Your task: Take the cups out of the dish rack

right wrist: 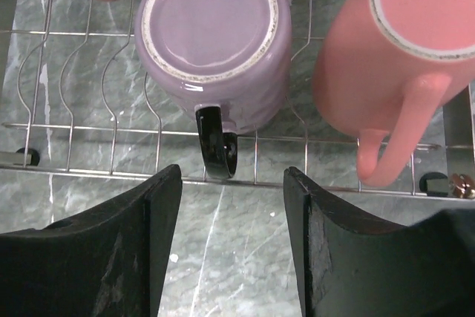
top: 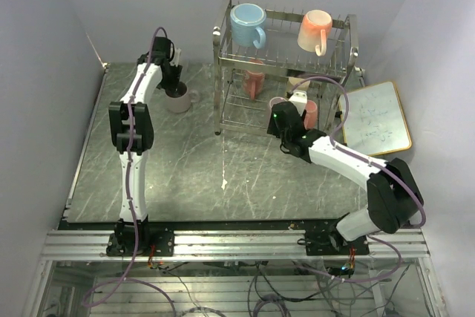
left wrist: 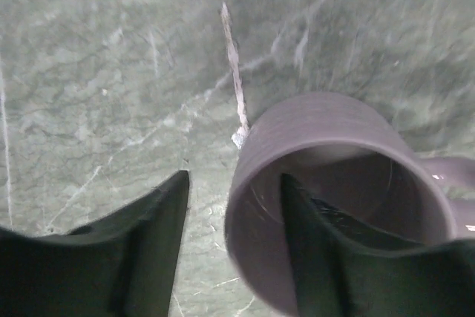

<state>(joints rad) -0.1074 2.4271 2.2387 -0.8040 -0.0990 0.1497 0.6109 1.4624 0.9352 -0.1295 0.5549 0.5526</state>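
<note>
On the far left of the table (top: 185,168), a mauve cup (top: 178,100) is stood upright, well apart from the dish rack (top: 218,72). The left gripper (top: 176,88) is held down over it. In the left wrist view one finger (left wrist: 312,257) is seen inside the cup's mouth and the other outside its wall. A gap shows between that outer finger and the wall, so the jaws are spread and the cup is not pinched.

The right gripper (right wrist: 231,176) is positioned at the rack's lower tier, its jaws wide apart and nothing clasped. Just ahead of it a second mauve cup (right wrist: 211,27) is set upside down on the wires, its black handle (right wrist: 215,150) turned toward the gap between the fingers. To its right a salmon-pink cup (right wrist: 393,57) is likewise inverted.

On the upper tier a light blue cup (top: 247,24) and a peach cup (top: 315,31) are seen, and another salmon cup (top: 254,83) is lodged below them. A whiteboard (top: 375,118) is laid to the right of the rack.
</note>
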